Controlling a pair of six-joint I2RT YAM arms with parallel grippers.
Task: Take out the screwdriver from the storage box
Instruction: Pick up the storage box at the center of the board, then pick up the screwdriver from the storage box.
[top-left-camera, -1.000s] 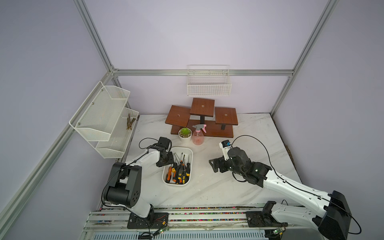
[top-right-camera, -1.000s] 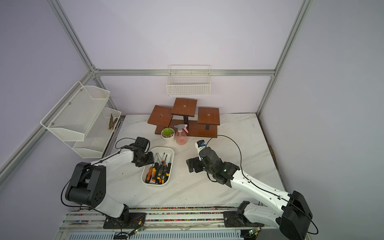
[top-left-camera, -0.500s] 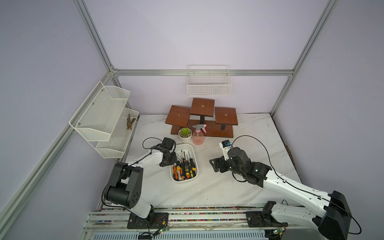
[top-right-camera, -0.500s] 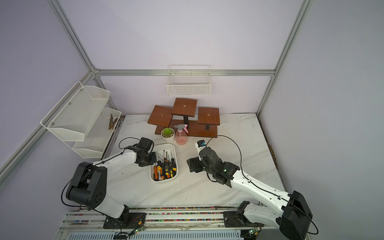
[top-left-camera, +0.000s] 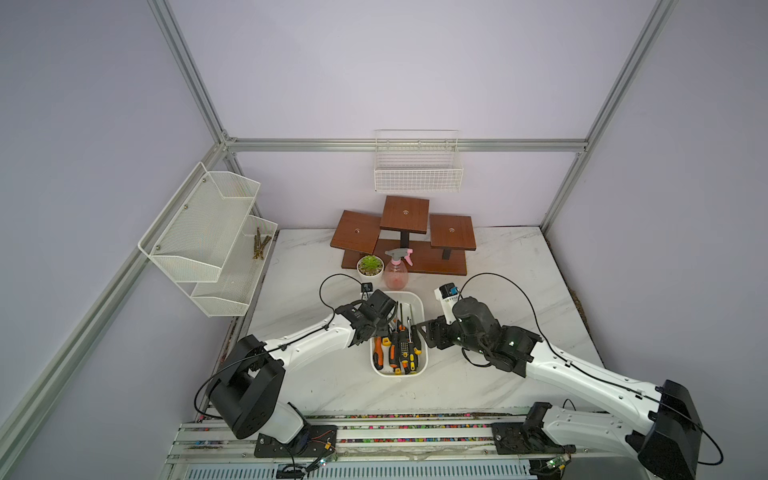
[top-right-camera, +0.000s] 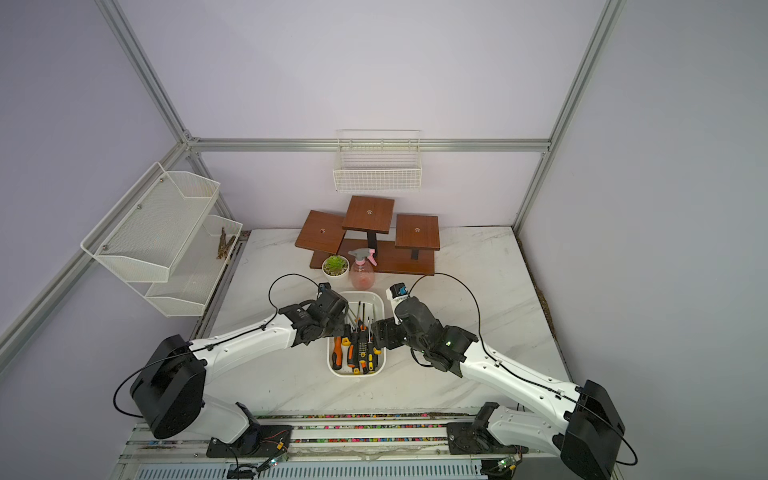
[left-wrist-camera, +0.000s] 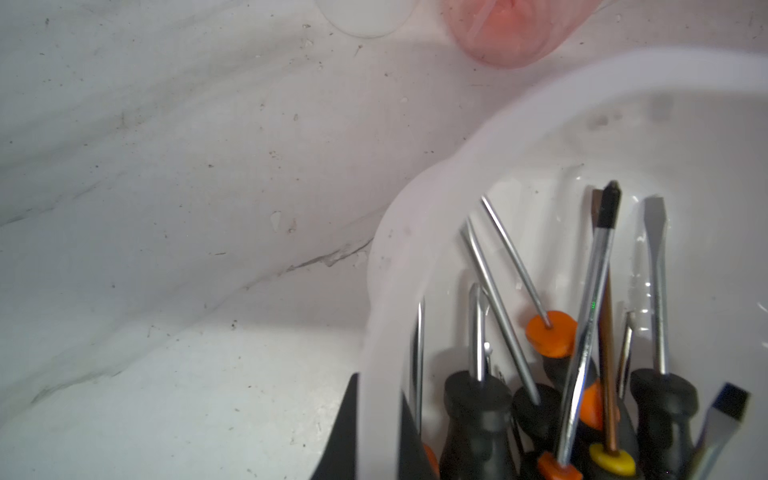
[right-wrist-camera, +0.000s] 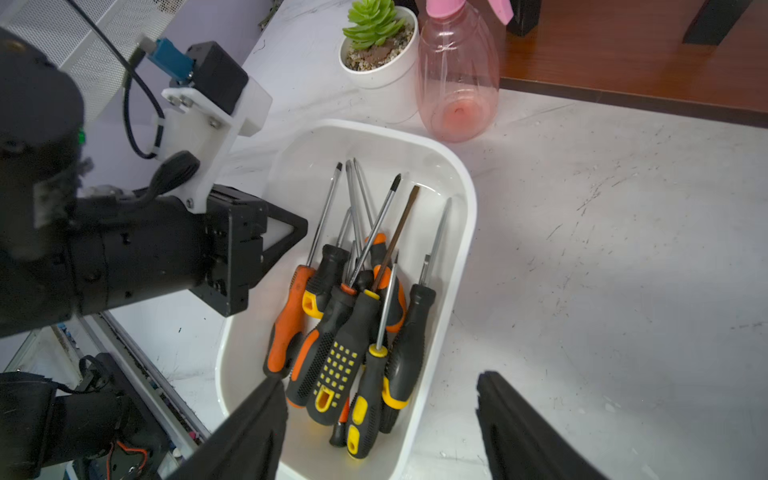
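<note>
Bimanual cell seen from above, with both wrist views. The storage box (top-left-camera: 399, 372), a shallow white tub, stands on the marble bench (top-left-camera: 498, 270) between the two arms, its long axis running from the robot toward the back wall. The screwdrivers (right-wrist-camera: 353, 311) lie heaped inside it, none lifted out: black, orange and yellow handles toward the robot, steel shafts toward the far end.

The left hand (top-left-camera: 384, 328) is pressed together on the box's left wall. In the left wrist view one dark finger (left-wrist-camera: 351, 432) lies outside the blurred white rim (left-wrist-camera: 415, 199) and the other just inside it, so the rim is pinched between them. The right wrist view shows the same hand (right-wrist-camera: 291, 232) meeting that wall about mid-length.

The right hand (right-wrist-camera: 378, 380) is spread wide. One finger (right-wrist-camera: 257, 424) hangs over the box's near end beside the handles, and the other is over bare bench beyond the right wall. It holds nothing. In both top views it sits at the box's right rim (top-right-camera: 382, 328), facing the left hand (top-right-camera: 343, 328).

Just beyond the far end stand a pink spray bottle (top-left-camera: 396, 274) and a potted succulent (top-left-camera: 370, 266), in front of a stepped wooden stand (top-left-camera: 405, 232). A wire basket (top-left-camera: 417, 166) hangs on the back wall and a two-tier mesh shelf (top-left-camera: 208, 232) on the left wall
</note>
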